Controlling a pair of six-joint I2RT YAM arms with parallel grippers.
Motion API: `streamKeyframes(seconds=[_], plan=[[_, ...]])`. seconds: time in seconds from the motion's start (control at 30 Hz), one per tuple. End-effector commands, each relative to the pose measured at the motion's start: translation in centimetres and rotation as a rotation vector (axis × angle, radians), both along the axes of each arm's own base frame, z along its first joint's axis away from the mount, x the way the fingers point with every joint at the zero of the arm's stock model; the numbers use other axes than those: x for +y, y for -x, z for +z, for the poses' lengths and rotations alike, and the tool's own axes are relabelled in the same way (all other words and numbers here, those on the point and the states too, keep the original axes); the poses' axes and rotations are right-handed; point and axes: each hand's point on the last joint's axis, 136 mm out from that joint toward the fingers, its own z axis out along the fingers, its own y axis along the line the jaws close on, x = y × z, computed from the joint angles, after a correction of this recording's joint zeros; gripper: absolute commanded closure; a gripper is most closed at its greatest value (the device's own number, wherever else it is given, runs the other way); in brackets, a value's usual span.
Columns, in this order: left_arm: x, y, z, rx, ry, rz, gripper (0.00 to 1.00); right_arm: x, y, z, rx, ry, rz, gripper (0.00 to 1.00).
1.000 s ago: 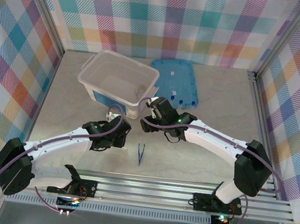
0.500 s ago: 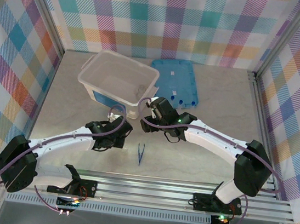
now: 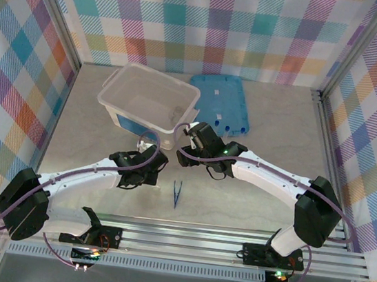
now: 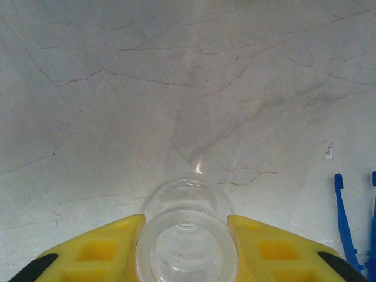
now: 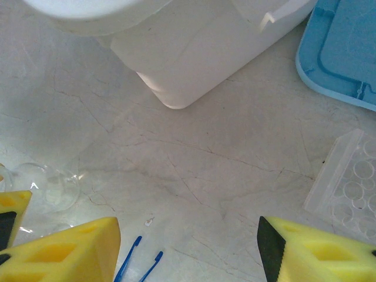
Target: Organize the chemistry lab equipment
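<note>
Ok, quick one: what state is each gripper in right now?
Left gripper: shut on the small clear glass beaker, pressed at both its sides.
Right gripper: open, holding nothing.

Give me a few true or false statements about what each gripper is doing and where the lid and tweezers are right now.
The fingers of the left gripper flank a clear glass flask. True.
The blue lid covers the tub. False: the lid lies flat on the table beside the open tub.
The right gripper holds the tweezers. False: it is open and empty; the tweezers lie on the table.
The tweezers lie apart from the tub. True.
</note>
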Motion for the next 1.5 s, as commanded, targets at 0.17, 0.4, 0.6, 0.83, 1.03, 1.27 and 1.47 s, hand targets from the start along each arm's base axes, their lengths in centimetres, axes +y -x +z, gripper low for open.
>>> streamKeyframes(seconds=[0.17, 0.4, 0.6, 0.83, 1.03, 1.27, 1.47], plan=[[0.1, -0.7, 3.0, -0.059, -0.018, -0.013, 0.71, 0.3, 0.2, -0.2, 0.002, 0.001, 0.011, 0.35], [0.8, -1.2, 8.1, -0.139, -0.027, -0.014, 0.71, 0.3, 0.2, -0.2, -0.001, -0.004, 0.008, 0.35], [1.0, -2.4, 14.1, -0.227, -0.047, -0.030, 0.71, 0.1, 0.4, -0.1, -0.005, -0.007, 0.007, 0.35], [0.6, -4.4, 19.9, -0.315, -0.033, -0.050, 0.71, -0.2, 0.5, -0.1, -0.011, -0.011, -0.002, 0.36], [0.5, -8.6, 23.9, -0.402, -0.007, -0.036, 0.70, -0.6, 0.7, 0.0, -0.007, -0.024, -0.018, 0.36], [0.2, -14.2, 23.4, -0.407, 0.006, -0.014, 0.70, -1.2, 0.9, 0.2, -0.011, -0.022, -0.034, 0.36], [-0.2, -17.8, 20.5, -0.354, 0.042, 0.001, 0.71, -1.6, 1.0, 0.1, -0.007, -0.014, -0.042, 0.36]])
